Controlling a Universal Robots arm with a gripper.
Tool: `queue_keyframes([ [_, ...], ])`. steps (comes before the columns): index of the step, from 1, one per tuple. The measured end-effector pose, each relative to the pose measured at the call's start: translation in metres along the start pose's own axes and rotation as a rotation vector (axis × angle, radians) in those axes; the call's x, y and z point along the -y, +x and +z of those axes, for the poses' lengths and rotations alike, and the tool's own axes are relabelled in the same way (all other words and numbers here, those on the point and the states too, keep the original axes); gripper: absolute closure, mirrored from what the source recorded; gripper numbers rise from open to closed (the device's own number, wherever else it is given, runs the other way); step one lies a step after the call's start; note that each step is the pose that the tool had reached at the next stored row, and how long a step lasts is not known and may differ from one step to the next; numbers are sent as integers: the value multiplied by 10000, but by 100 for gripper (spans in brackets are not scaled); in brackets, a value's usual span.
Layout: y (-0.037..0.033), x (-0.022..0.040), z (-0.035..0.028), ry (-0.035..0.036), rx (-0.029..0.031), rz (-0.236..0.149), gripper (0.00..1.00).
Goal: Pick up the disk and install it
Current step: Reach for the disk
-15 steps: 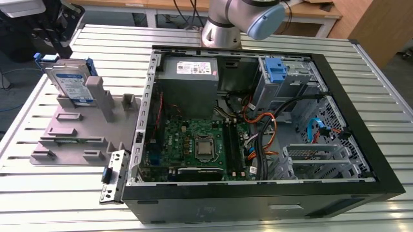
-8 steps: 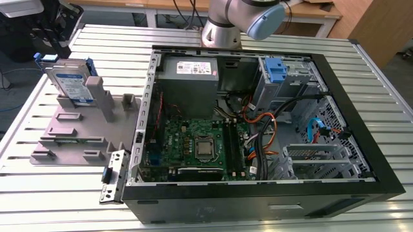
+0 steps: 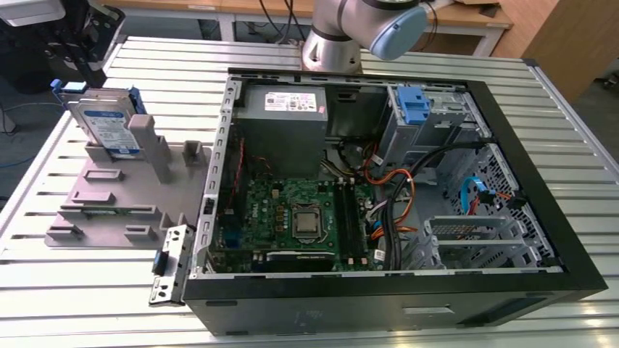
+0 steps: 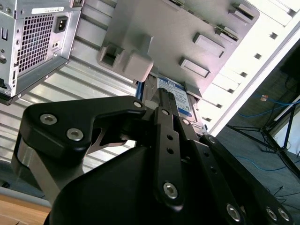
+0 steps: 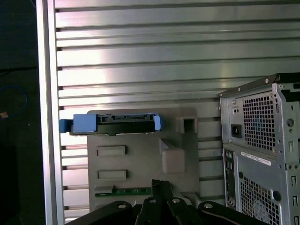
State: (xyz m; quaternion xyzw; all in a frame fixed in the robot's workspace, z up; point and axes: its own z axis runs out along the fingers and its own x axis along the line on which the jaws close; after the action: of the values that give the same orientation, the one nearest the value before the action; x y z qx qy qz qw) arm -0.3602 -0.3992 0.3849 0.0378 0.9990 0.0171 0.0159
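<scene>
The disk (image 3: 104,127) stands on edge at a corner of the grey holder (image 3: 106,210), near the desk's (image 3: 68,290) edge at the exterior view's left. A grey post (image 3: 145,141) rises just beside it, and the open computer case (image 3: 387,312) lies alongside. The print on the disk's label is unreadable. The end effector (image 5: 161,183) is closed on nothing.
</scene>
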Motion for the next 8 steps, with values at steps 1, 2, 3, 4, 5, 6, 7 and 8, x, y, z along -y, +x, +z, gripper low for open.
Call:
queue_keyframes([
  [1,1,0,0,0,0,0,89],
  [2,1,0,0,1,0,0,89],
  [3,16,1,0,1,0,0,89],
  [4,16,1,0,0,0,0,89],
  [5,38,3,0,0,0,0,89],
  [6,61,5,0,0,0,0,89],
  [7,61,5,0,0,0,0,89],
  [8,61,5,0,0,0,0,89],
])
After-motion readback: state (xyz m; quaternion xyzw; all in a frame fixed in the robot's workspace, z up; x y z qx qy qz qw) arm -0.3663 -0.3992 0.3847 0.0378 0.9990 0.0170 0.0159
